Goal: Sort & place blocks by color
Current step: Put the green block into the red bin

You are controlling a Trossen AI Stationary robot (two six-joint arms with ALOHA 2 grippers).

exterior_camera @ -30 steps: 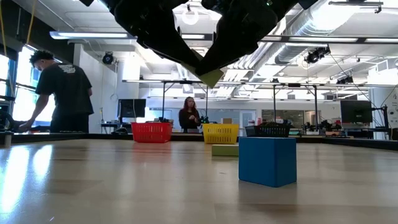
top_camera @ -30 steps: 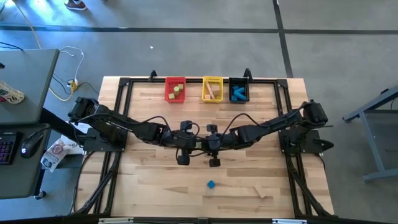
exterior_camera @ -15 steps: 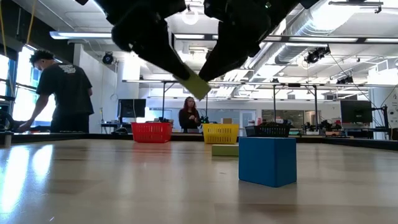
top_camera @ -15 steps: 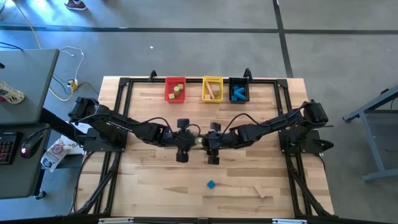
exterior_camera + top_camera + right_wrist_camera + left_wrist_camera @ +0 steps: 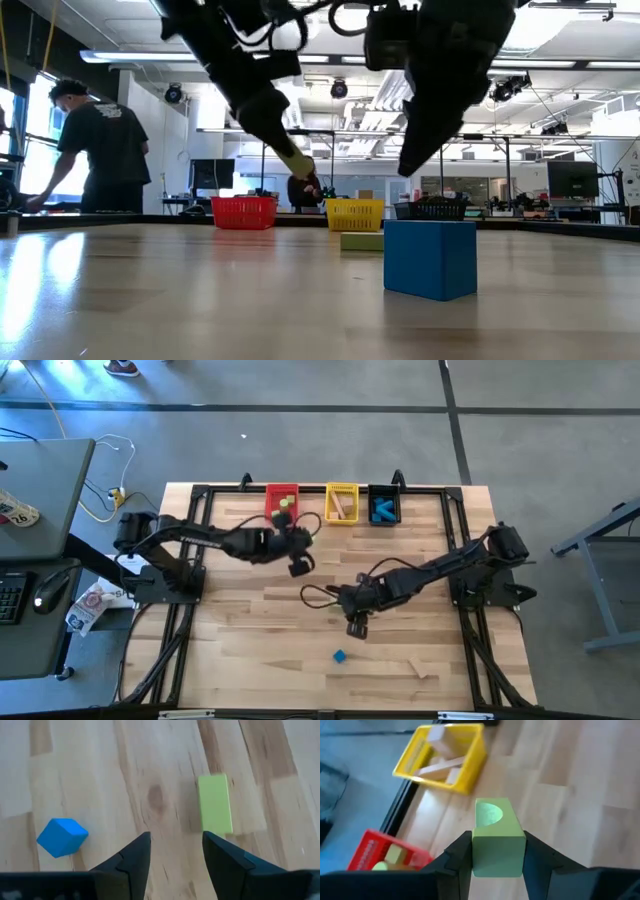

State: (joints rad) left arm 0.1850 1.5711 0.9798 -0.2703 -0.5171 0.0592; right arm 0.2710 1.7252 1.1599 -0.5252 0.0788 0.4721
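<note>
Between left gripper [image 5: 497,865] fingers, smooth light-green wooden block [image 5: 496,837].

Big open workshop space with a grey concrete floor [image 5: 300,430] all around the wooden table [image 5: 240,650]. Exposed ducts [image 5: 560,40] and strip lights [image 5: 140,57] run across the ceiling. A grey desk [image 5: 45,490] sits off to one side, and monitors [image 5: 212,173] stand at the back.
</note>
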